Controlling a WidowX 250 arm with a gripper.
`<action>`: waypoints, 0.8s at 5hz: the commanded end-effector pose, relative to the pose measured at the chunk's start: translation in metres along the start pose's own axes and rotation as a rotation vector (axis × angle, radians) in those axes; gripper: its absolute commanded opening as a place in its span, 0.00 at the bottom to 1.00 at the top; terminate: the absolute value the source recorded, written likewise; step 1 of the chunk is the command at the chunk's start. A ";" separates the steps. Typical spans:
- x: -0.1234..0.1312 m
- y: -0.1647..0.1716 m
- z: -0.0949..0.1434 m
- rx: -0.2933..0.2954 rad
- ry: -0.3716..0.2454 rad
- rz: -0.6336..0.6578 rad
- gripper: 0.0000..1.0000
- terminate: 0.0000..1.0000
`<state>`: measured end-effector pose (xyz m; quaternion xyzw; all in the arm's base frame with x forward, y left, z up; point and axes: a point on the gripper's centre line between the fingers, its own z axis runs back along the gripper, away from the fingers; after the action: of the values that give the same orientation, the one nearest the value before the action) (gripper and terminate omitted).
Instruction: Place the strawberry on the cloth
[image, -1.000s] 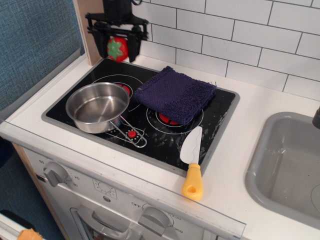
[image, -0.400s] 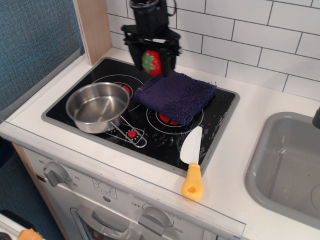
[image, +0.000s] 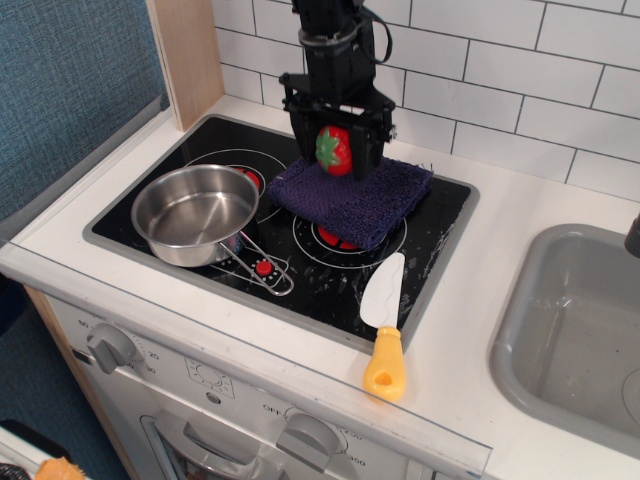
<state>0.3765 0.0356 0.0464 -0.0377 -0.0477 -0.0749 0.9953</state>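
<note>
Single view, from the front and above. Upper middle of the frame: pincer (image: 337, 150), black, pinching the strawberry (image: 334, 149), red body with green leafy top turned toward the camera. Strawberry held clear of the fabric, over the back half of the cloth (image: 350, 200), dark purple, spread across the right rear of the black hob (image: 280, 225).

Step in hand, by judgement: carrying over and setting down. Best done by a straight descent until fruit nearly met weave, then a gentle spreading of the fingers, so as not to let the rounded toy roll off. Better aimed a little toward the cloth's middle than its back edge, given the strawberry's place near the rear border.

Edges and room: cloth's left corner near the rim of the steel pot (image: 195, 213), at middle left; pot handle (image: 262, 262) reaching toward lower centre. Tiled wall (image: 500, 70) close behind the arm, along the top of the frame, so little room backward. White-bladed spatula with yellow handle (image: 385, 330) at lower centre, blade tip close to the cloth's front corner. Grey sink (image: 570, 330) at right edge, well apart. White surface (image: 500, 220) open to the right of the hob; free air above the cloth for a lift straight up afterward.
</note>
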 end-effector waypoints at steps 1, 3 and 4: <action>0.004 0.002 -0.001 0.046 -0.030 -0.049 0.00 0.00; -0.001 0.004 0.019 0.045 -0.076 0.001 1.00 0.00; 0.006 0.004 0.039 0.021 -0.107 0.023 1.00 0.00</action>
<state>0.3798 0.0362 0.0525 -0.0415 -0.0575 -0.0586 0.9958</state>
